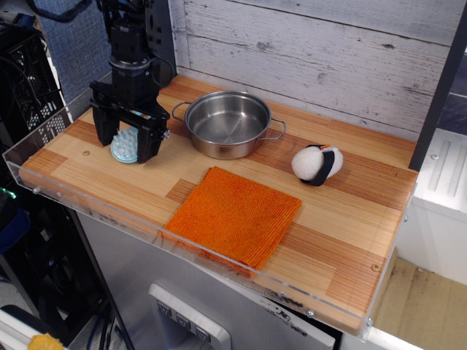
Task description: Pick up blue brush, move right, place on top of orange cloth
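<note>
The blue brush (125, 146) lies on the wooden table at the far left, its pale bristles showing. My gripper (128, 140) is lowered over it, with one black finger on each side of the round head. The jaws stand apart at about the width of the brush, and I see no clear squeeze on it. The orange cloth (235, 214) lies flat at the front middle of the table, to the right of the brush and apart from it.
A steel pot (228, 122) stands just right of the gripper. A white and black plush toy (317, 164) lies further right. A clear acrylic rim (87, 202) runs along the table's front and left edges. A plank wall stands behind.
</note>
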